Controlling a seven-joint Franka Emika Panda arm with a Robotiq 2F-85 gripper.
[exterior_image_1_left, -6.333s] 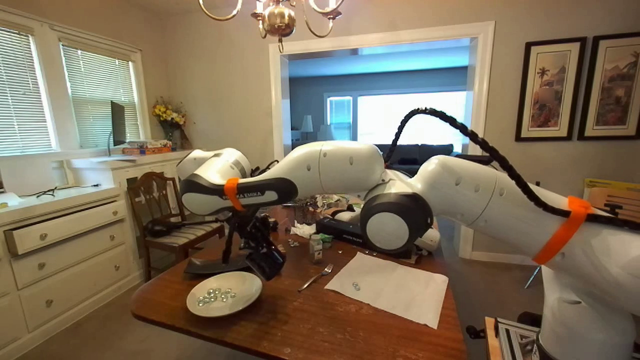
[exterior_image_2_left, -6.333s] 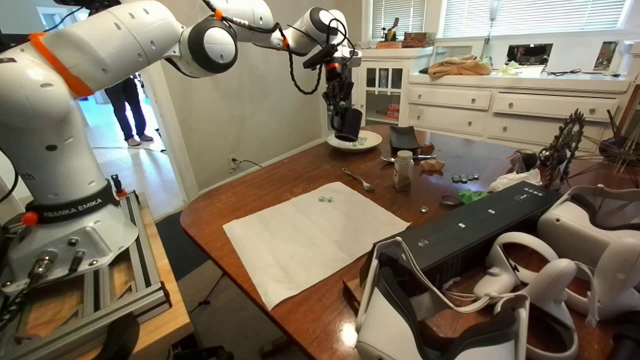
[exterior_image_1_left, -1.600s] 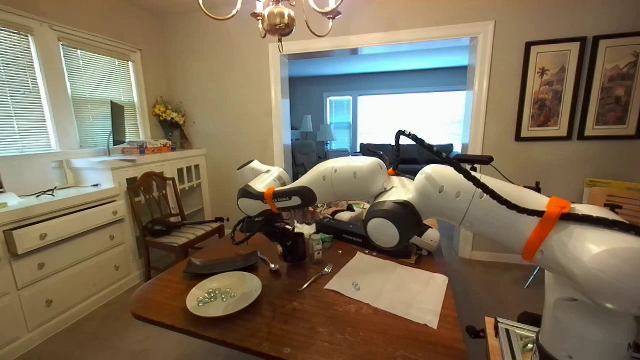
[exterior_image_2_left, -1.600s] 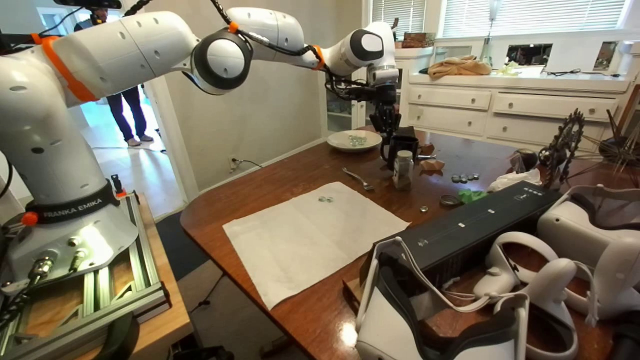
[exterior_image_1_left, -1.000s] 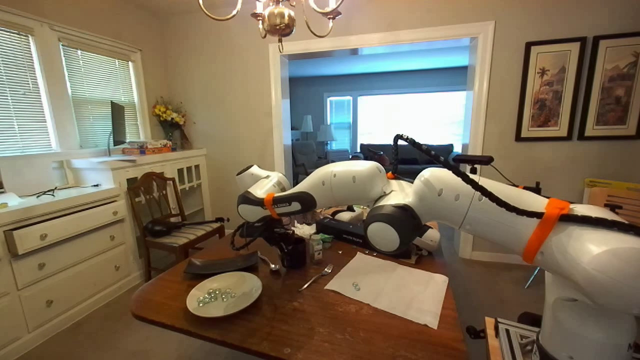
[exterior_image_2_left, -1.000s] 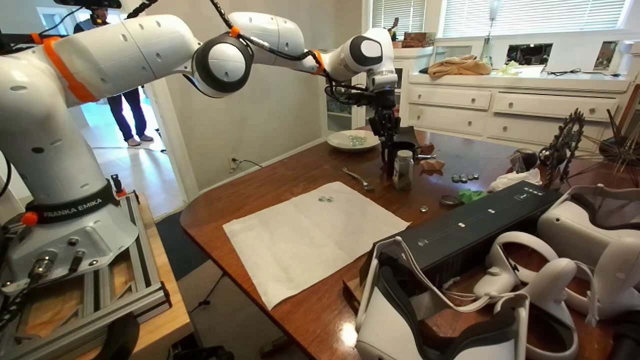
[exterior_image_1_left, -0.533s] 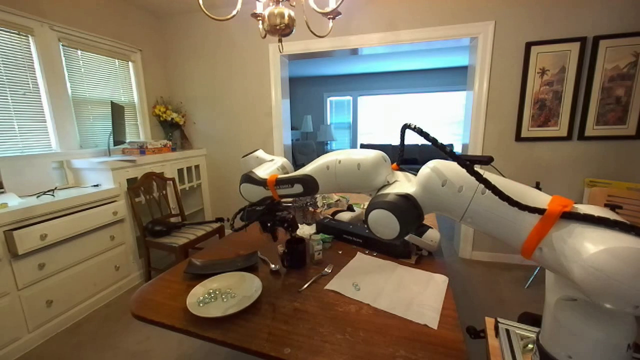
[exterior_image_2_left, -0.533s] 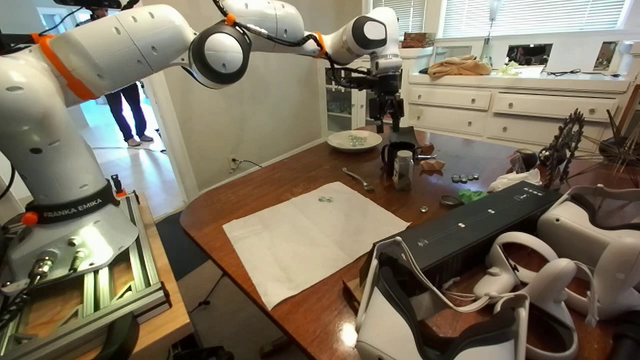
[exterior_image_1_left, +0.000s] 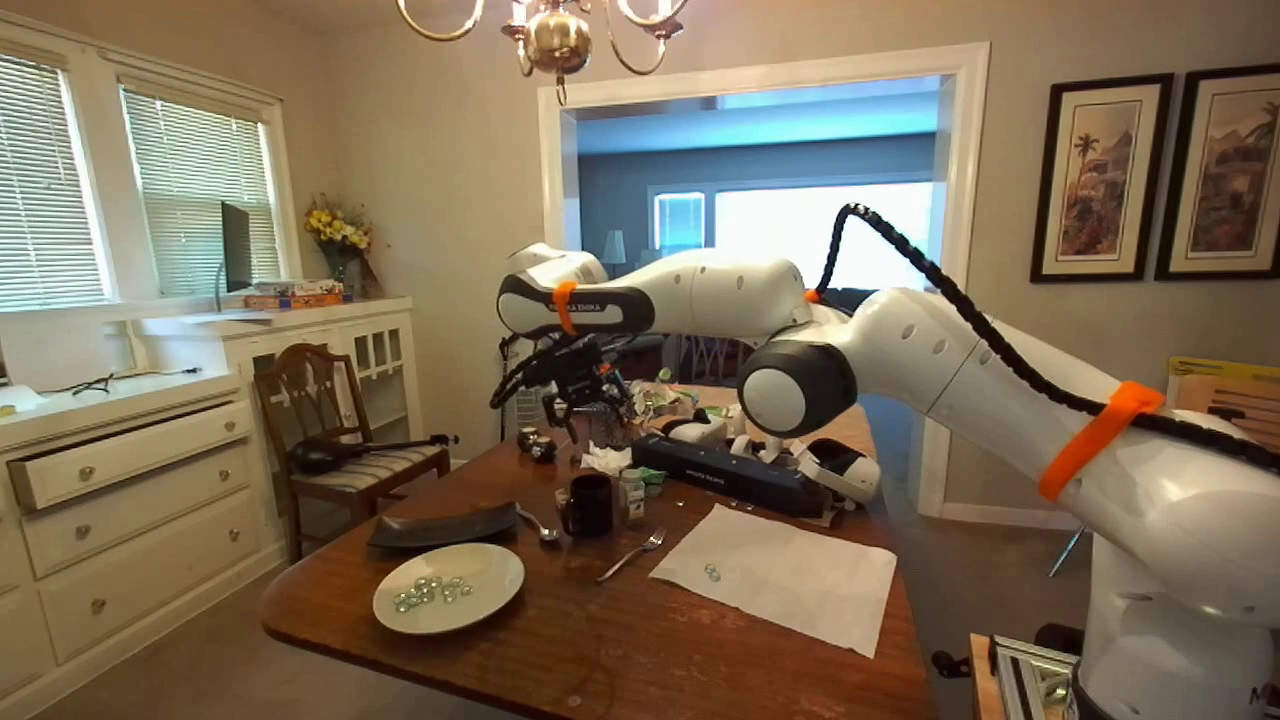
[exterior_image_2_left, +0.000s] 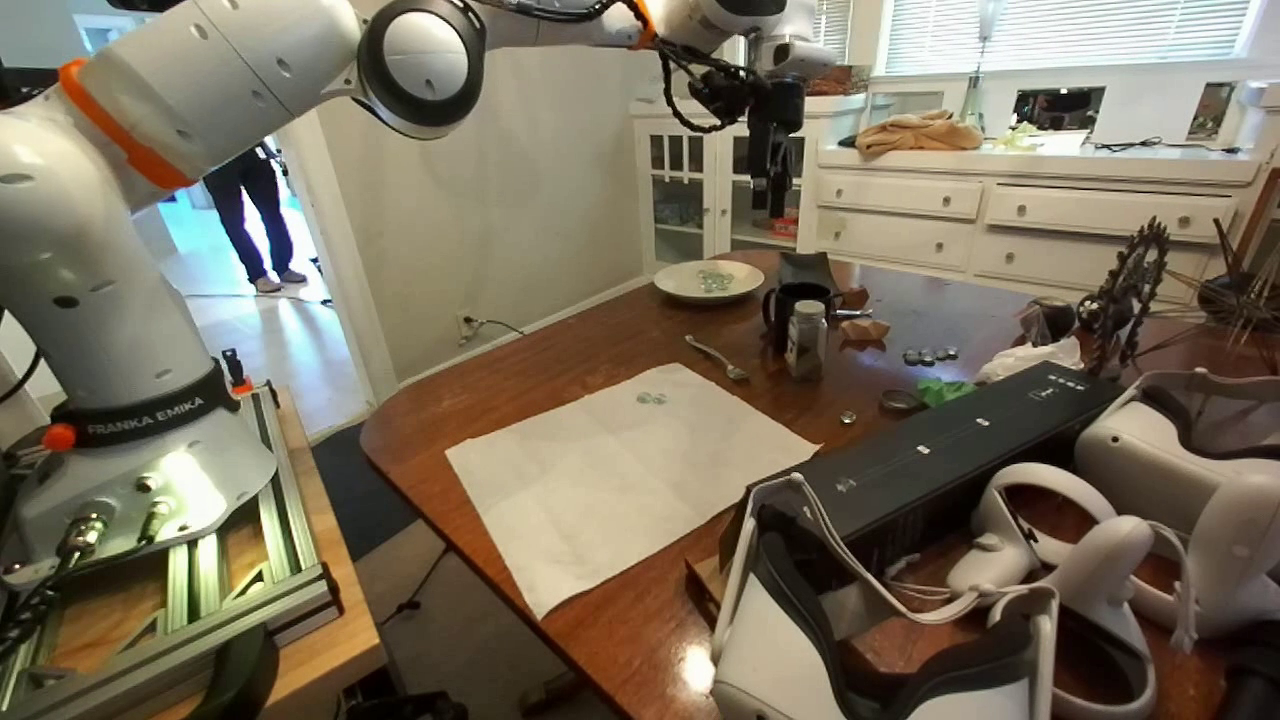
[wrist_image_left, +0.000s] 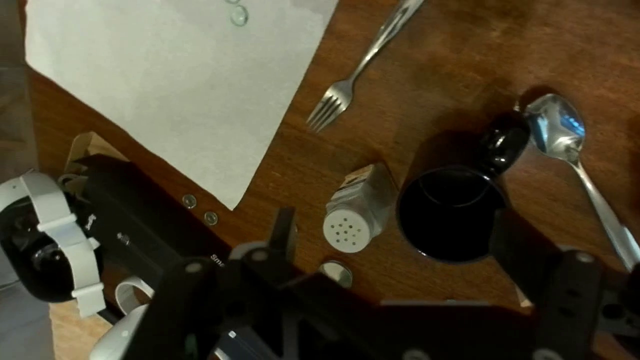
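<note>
The gripper (wrist_image_left: 397, 232) hangs with its jaws spread wide above the black mug (exterior_image_1_left: 590, 508) and white-capped shaker (wrist_image_left: 363, 206), the mug's inside too dim to read.

Wooden table (exterior_image_1_left: 600, 645) with mug (wrist_image_left: 450, 220), shaker (wrist_image_left: 361, 207) (just beside), plate (exterior_image_1_left: 495, 573), 1 fork (wrist_image_left: 342, 92)

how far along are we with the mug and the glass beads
Done, apparently: the black mug stands upright on the table, and glass beads lie in the plate. In hand: nothing; the pincer hangs open, apart from the mug. Left: perhaps the two beads on the white sheet, if they belong in the plate; the mug's inside is too dark to check.
</note>
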